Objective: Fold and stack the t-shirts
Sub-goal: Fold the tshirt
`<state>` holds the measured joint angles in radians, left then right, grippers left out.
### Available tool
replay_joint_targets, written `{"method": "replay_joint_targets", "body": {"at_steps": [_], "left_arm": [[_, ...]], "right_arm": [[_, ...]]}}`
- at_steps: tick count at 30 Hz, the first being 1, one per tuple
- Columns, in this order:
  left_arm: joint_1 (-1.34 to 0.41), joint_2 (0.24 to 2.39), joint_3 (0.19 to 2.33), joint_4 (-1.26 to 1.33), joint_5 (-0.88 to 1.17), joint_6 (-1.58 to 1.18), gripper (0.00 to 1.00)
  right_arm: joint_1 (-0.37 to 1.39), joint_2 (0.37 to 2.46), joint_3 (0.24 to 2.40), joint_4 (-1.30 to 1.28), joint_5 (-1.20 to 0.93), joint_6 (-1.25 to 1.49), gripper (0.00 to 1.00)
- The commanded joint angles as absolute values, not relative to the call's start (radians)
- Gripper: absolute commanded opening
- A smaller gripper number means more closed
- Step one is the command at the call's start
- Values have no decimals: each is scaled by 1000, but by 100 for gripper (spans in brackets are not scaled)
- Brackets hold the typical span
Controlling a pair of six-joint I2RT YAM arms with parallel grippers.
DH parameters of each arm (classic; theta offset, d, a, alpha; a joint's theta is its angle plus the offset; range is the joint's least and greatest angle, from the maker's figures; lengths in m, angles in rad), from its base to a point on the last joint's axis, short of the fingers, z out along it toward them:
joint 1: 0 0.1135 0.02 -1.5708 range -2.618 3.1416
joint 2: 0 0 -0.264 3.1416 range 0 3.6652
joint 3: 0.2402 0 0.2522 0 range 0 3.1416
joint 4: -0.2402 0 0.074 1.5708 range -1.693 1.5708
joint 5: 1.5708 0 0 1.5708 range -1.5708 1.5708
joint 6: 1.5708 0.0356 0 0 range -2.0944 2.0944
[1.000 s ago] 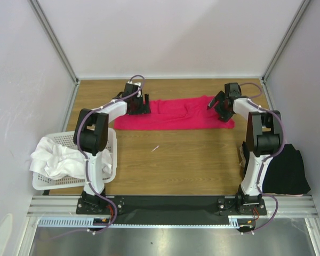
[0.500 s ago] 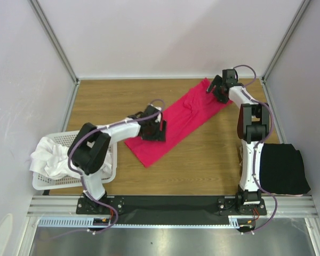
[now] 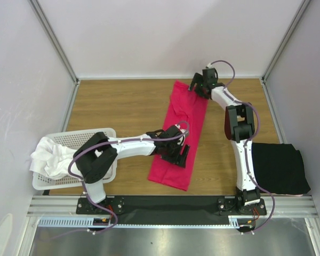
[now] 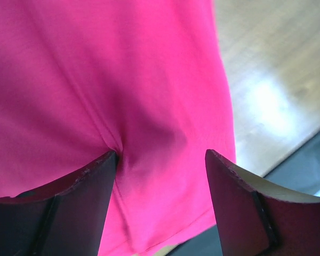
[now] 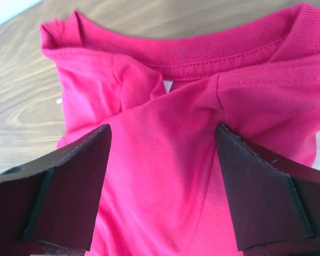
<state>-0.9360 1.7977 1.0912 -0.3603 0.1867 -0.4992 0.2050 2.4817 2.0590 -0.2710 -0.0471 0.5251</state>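
Crimson-pink t-shirt (image 3: 181, 133) lies as a long narrow strip on the table (image 3: 122, 106), collar at the far end, hem toward the near edge. Black t-shirt (image 3: 280, 168) sits folded at the right near corner; white t-shirts (image 3: 53, 157) are heaped in the basket (image 3: 96, 133) at the left.

Risks noted:
- A pucker of cloth is gathered against one finger (image 4: 69, 197) of the left claw (image 3: 177, 152). Closing here would likely take only the top layer, so the strip could split open when lifted.
- At the collar, one shoulder is crumpled over near the neck label (image 5: 167, 85). A fold made over it would probably set the crease in.
- The hem end lies close to the table's near edge and could be dragged off it.

Claw condition:
- Left claw: fingers spread wide, tips down on the lower part of the strip, nothing pinched.
- Right claw (image 3: 199, 85): fingers spread wide astride the collar area, holding nothing; contact with the cloth cannot be confirmed.
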Motion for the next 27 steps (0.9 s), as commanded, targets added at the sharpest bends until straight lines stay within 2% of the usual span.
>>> {"method": "replay_joint_targets", "body": {"at_steps": [1,12,18,20,23,27], "left_arm": [[-999,1874,1043,-423,305,-531,74],[-1034,1875,1087,-403,267,-511,73],[-971,1740,1158,-511,190,-479,76],[-945,1640,1151,-506,178,-486,78],[-902,1521,1105,-468,120,-506,78],[-870,1418,935,-324,65,-635,69]], "right_arm": [[276,2594,2104,-336,-83,511,84],[333,2661,2316,-396,-152,506,83],[330,2531,2396,-456,-245,466,87],[327,2441,2390,-471,-253,443,90],[318,2321,2312,-474,-271,431,90],[328,2208,2093,-416,-278,422,89]]}}
